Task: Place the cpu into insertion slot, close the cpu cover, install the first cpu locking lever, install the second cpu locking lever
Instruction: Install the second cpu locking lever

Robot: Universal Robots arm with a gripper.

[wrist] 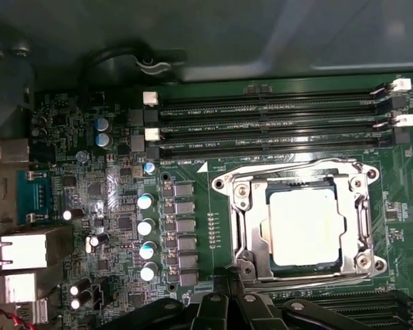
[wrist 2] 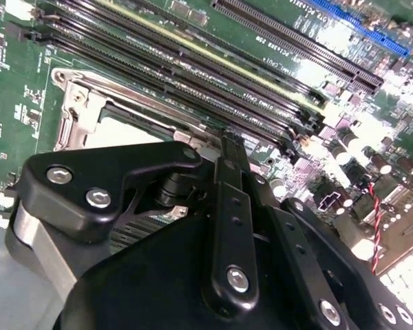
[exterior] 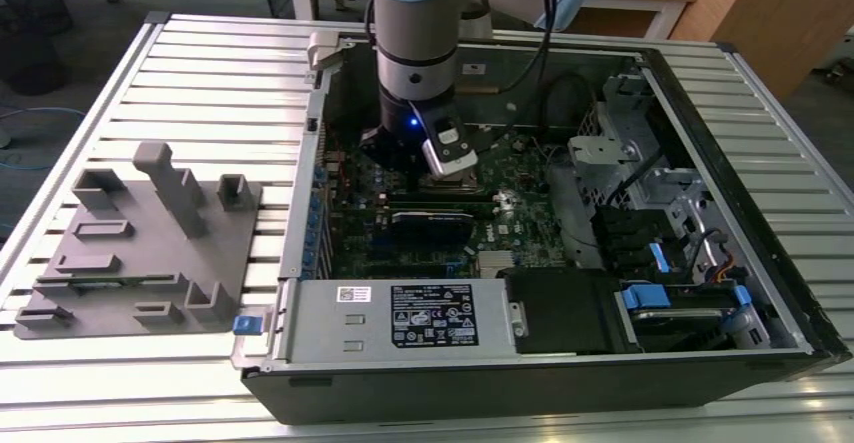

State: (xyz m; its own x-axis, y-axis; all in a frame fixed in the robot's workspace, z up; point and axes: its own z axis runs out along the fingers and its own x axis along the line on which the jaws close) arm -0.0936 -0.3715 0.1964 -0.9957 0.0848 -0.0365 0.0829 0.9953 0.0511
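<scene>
while i hold the arm over the open computer case (exterior: 747,293), the gripper (wrist: 228,280) hangs low above the green motherboard (wrist: 193,282), its black linkage filling the lower part of both wrist views. its fingertips come together at the near rim of the insertion slot (wrist: 361,227), and in the first wrist view they look pressed close with nothing visibly pinched between them, though i cannot tell for certain whether they are fully shut.

just above the fingertips in the first wrist view sits the cpu (wrist: 306,225), one pale silvery square, lying flat inside the slot. one cpu cover (wrist: 250,223), a thin metal frame, lies down around it, with the chip showing through its window. in the second wrist view the cover's corner (wrist 2: 79,110) shows just past the black linkage.

beyond the slot i count four long black memory slots (wrist: 261,127) running across the upper part of the first wrist view. in the exterior view, one grey fixture tray (exterior: 140,253) rests on the slatted table (exterior: 107,383) at the exterior view's left, well apart from the case.
</scene>
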